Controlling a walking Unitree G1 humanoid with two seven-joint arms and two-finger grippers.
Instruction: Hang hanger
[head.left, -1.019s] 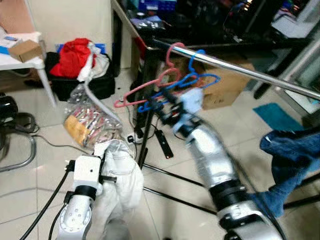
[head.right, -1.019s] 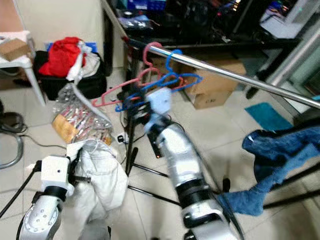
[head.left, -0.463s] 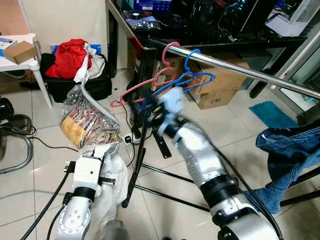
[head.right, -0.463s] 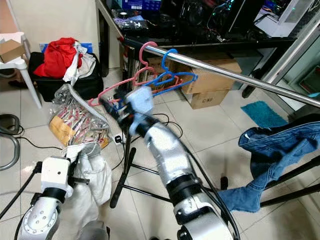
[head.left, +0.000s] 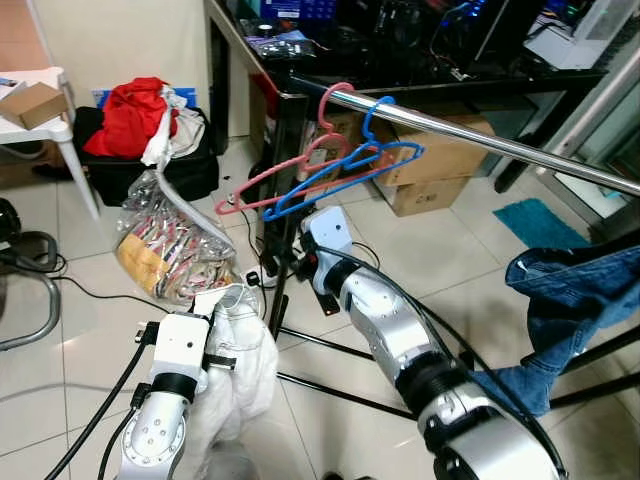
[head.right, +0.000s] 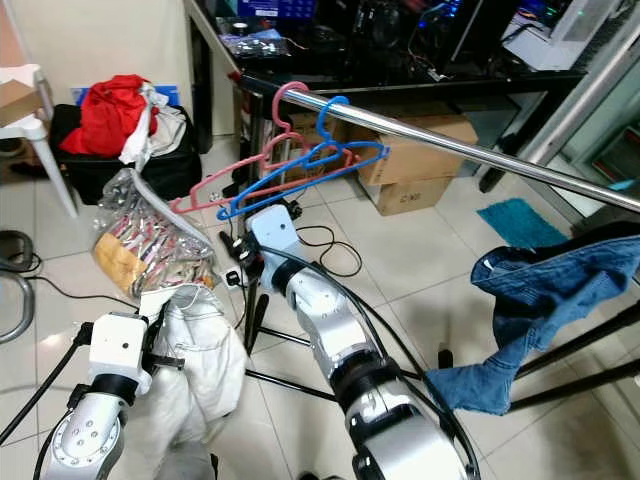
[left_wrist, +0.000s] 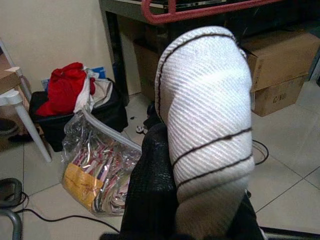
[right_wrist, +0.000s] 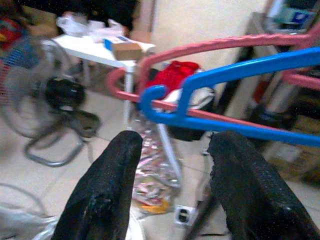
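Eye views, frame centre: the blue hanger (head.left: 345, 170) hangs on the silver rail (head.left: 480, 140) beside a pink hanger (head.left: 290, 172); the right gripper (head.left: 305, 262) has dropped below. Right wrist view: its fingers (right_wrist: 107, 185) spread, empty. Left wrist view: left gripper (left_wrist: 165, 200) clenches white cloth (left_wrist: 207, 125).
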